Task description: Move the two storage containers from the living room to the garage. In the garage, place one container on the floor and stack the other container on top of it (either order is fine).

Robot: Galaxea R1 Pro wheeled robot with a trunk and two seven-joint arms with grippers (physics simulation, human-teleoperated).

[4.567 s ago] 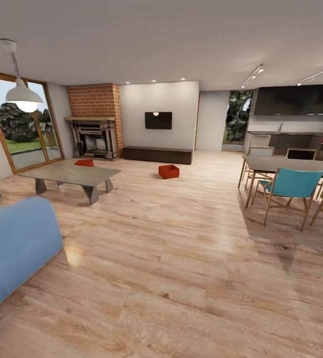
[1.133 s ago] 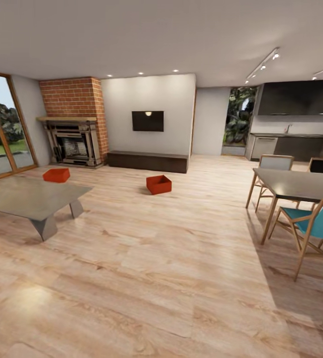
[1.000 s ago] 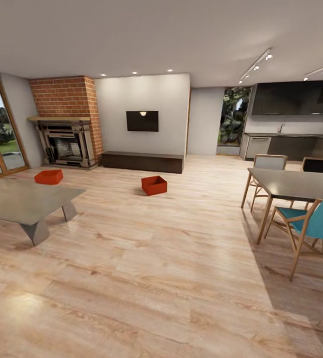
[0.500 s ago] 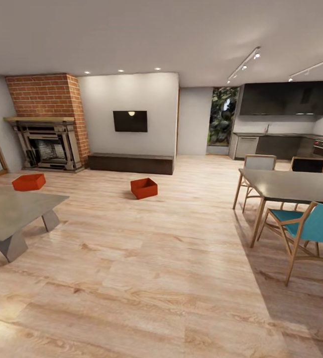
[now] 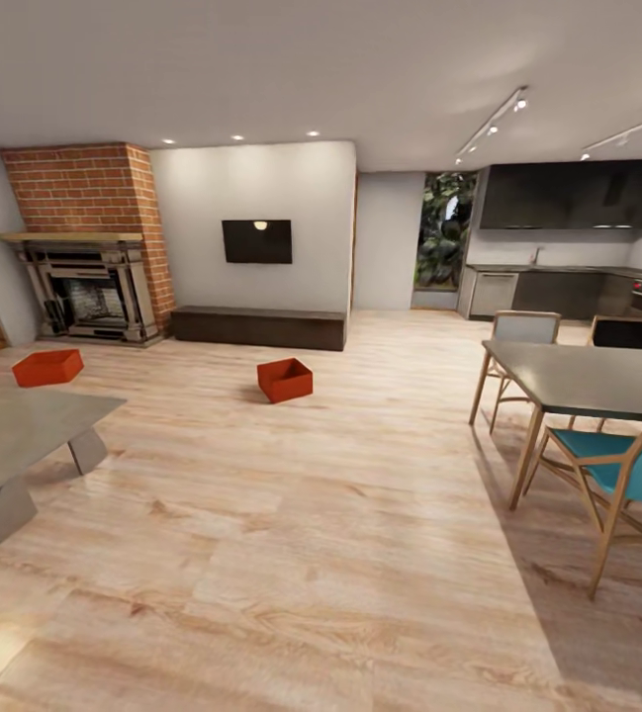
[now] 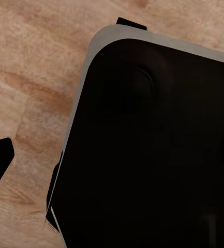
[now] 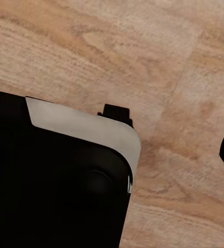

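In both wrist views the cameras looked down past a black, grey-edged part of the robot's own body [image 6: 153, 144] onto light wood planks, with only a dark sliver at a frame edge that might have been a fingertip, so whether either gripper's fingers were spread or closed could not be told; nothing orange-red appeared there. Further out, in the head view, the nearer orange-red open rectangular storage container [image 5: 285, 380] sat on the light wood plank floor [image 5: 340, 554] in front of the long dark low bench [image 5: 258, 327] under the black wall television [image 5: 257, 241]. The second orange-red container [image 5: 47, 367] lay near the red-brick fireplace [image 5: 85, 247], beyond the grey low coffee table [image 5: 14, 435]. Compared with the earlier pictures, the whole view had swung and advanced: the blue sofa and most of the glass doors had slipped out of frame, the containers looked larger and the dark dining table [image 5: 588, 376] closer. This suggested the robot was approaching; neither bin had been collected yet.
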